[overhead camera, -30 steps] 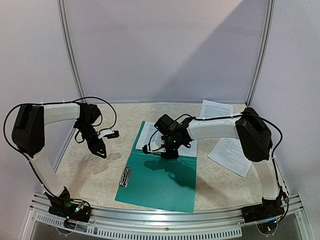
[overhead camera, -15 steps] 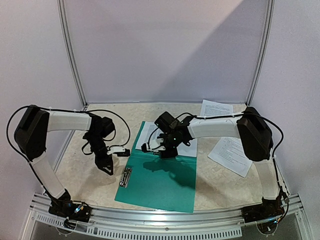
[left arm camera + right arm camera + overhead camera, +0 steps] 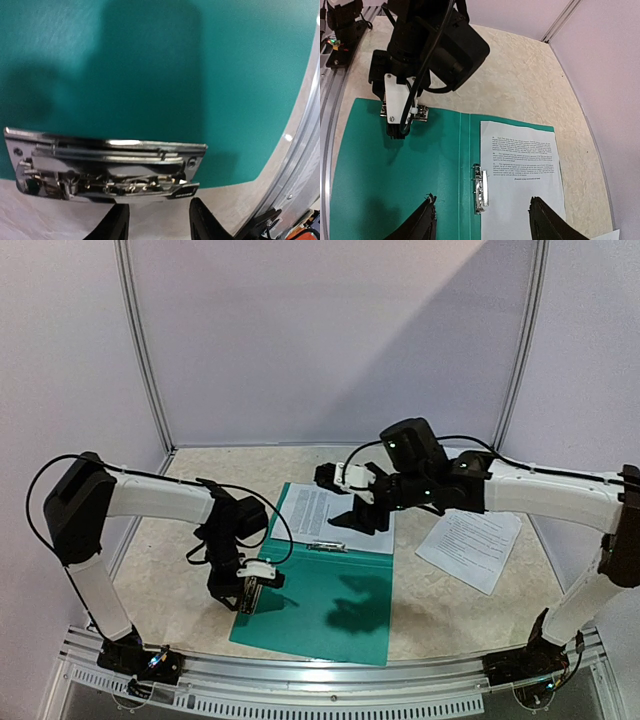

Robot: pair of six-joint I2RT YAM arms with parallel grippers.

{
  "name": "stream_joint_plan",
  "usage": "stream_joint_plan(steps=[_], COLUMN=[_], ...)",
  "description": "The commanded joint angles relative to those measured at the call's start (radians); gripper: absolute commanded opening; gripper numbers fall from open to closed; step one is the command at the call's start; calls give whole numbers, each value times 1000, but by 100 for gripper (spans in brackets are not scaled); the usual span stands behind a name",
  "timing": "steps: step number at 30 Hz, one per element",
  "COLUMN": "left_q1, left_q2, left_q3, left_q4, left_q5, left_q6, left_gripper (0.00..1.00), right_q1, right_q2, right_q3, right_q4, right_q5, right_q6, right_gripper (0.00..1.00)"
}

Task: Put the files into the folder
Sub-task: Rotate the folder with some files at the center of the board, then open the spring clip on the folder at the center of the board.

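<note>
**FOLDER OPEN, ONE SHEET IN, TWO ON THE TABLE: HAZARDS**

**Top view.** The folder point(image 3: 330, 605) lies open and flat on the table point(image 3: 170, 570). One sheet point(image 3: 312, 512) lies on its far half. A second sheet point(image 3: 468, 548) lies on the table, near the folder's right edge but apart from it, and a third lies farther back. The left gripper point(image 3: 248, 598) is low at the folder's left edge. The right gripper point(image 3: 358, 523) hangs above the far half.

**Left wrist view.** The edge clip point(image 3: 107, 170) sits just ahead of the fingertips point(image 3: 112, 225). The jaws stand apart with only table between them, so nothing is held. Contact with the clip cannot be confirmed.

**Right wrist view.** Both fingers are spread wide over the fold, with nothing between them. The spine clip point(image 3: 480, 192) lies along the first sheet's edge at the fold. Whether it clamps that sheet cannot be told.

**Hazards (judgement).**
- If the left gripper pushes the edge clip or closes on it off-centre, the folder could slide or turn. An unclamped sheet would shift with it.
- The second sheet lies flat on the table. A pinch from above may fail to lift it, or may crease it.
- Dragging the second sheet across the folder may sweep the first sheet out of place.
- Both arms work over the same folder, so crossing paths could bring them into contact.
</note>
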Motion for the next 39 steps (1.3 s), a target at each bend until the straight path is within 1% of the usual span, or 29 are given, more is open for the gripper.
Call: stream_joint_plan(steps=[1, 4, 8, 11, 14, 17, 20, 23, 25, 27, 29, 33, 35, 39], left_q1=[-98, -140, -153, -153, -141, -76, 69, 179, 216, 226, 226, 226, 223, 211], left_q2=[86, 95, 106, 99, 57, 24, 10, -5, -15, -17, -7, 34, 61, 94], left_q3=[19, 60, 126, 158, 177, 204, 244, 267, 263, 255, 248, 243, 247, 225], left_q4=[65, 60, 36, 12, -43, -75, -82, -10, 87, 191, 271, 373, 395, 433], left_q5=[13, 36, 93, 138, 234, 275, 327, 323, 272, 201, 162, 111, 104, 86], left_q6=[-21, -24, -36, -27, 35, 50, 39, -11, -72, -150, -196, -267, -307, -345], left_gripper=[43, 43, 44, 44, 45, 46, 47, 52, 56, 58, 59, 59, 57, 55], right_q1=[9, 19, 23, 36, 68, 114, 171, 235, 277, 317, 353, 399, 402, 406], right_q2=[-112, -175, -250, -259, -244, -206, -166, -83, -13, 91, 186, 323, 358, 392], right_q3=[-109, -158, -208, -216, -218, -212, -213, -179, -126, -64, -1, 80, 91, 104], right_q4=[37, 68, 100, 69, 41, 24, 41, 47, 44, 35, 19, 9, 28, 71], right_q5=[-19, 3, 16, 28, 42, 49, 68, 121, 141, 168, 207, 263, 259, 209], right_q6=[174, 228, 264, 270, 258, 263, 278, 279, 277, 262, 236, 174, 163, 143], right_gripper=[64, 64, 64, 63, 63, 62, 62, 60, 58, 55, 51, 41, 37, 34])
